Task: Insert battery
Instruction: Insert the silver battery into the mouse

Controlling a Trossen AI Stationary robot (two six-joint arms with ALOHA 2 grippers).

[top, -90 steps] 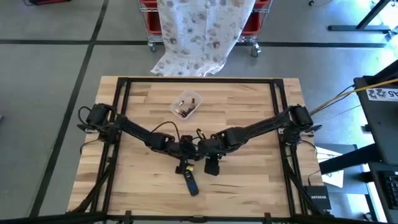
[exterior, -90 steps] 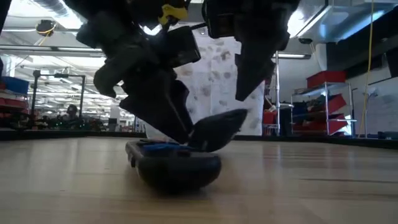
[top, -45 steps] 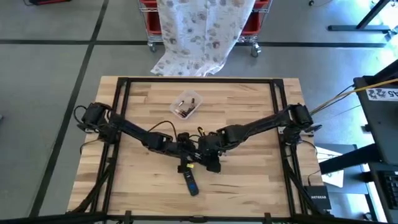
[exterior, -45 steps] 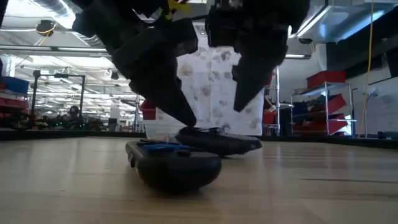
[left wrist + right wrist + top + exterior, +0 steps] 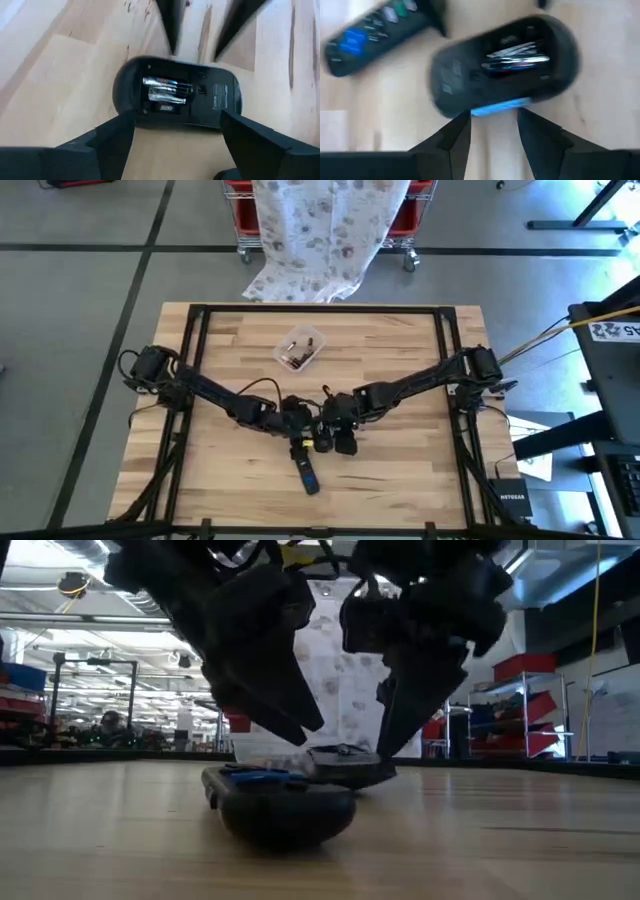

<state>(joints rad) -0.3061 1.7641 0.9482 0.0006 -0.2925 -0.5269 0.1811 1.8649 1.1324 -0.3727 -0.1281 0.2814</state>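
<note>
The mouse (image 5: pixel 177 95) lies upside down near the table (image 5: pixel 400 470) centre, battery bay uncovered, with batteries (image 5: pixel 165 90) seated inside. The left gripper (image 5: pixel 172 132) hovers just above it, fingers spread, grasping nothing. The right gripper (image 5: pixel 494 127) faces it from the opposite side, fingers parted, not gripping. A remote control (image 5: pixel 306 470) lies just beside the mouse.
</note>
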